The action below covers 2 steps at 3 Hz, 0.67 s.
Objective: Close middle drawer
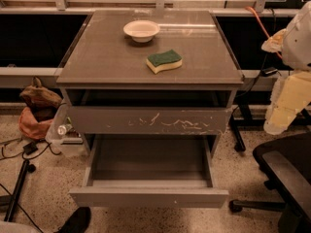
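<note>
Only one camera view, so here goes. The middle drawer (148,197) is pulled way out toward the near side. Its plain grey front sits low down, close to the floor, and you can see straight into the empty box behind it. Right above it is the scratched drawer front (148,120), which looks nearly shut.

Up on the bench (107,57) there's a white bowl (141,30) toward the far side and a green-and-yellow sponge (164,61) a bit nearer and to the right. Neither one is in the way.

The hand (278,120) hangs off to the right of the bench, higher than the bench top and well apart from everything. Honestly can't tell if it's open or closed.

The part that matters: the open drawer's front runs left to right, and it lies down and to the left of the hand, a bit nearer too. My guess is the hand has to drop, swing left to get in front of that face, then push straight toward the far side. The black office chair (286,174) on the near right looks like the thing to dodge.
</note>
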Each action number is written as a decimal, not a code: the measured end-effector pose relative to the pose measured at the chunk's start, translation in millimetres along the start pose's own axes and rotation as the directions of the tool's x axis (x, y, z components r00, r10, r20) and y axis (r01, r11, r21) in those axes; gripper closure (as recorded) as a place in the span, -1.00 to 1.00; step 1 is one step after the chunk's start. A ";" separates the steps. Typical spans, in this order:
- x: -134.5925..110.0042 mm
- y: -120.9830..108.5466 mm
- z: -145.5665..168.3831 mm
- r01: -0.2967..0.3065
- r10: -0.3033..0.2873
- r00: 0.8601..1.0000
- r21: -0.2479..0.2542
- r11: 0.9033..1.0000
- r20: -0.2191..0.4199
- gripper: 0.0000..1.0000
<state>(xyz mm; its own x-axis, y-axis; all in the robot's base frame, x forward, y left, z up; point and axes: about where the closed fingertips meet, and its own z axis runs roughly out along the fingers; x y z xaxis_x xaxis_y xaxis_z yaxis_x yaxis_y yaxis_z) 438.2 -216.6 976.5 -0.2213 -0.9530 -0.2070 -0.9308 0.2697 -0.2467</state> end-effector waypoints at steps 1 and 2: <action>0.0 0.0 0.0 0.000 0.000 1.000 0.000 1.000 0.000 -1.00; -1.7 21.3 29.2 0.016 -0.016 1.000 -0.056 0.998 -0.007 -1.00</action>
<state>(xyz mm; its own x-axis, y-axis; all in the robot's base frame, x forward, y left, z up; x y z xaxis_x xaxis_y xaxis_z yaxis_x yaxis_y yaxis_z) 427.2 -205.2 943.9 -0.2084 -0.9581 -0.1964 -0.9491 0.2466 -0.1961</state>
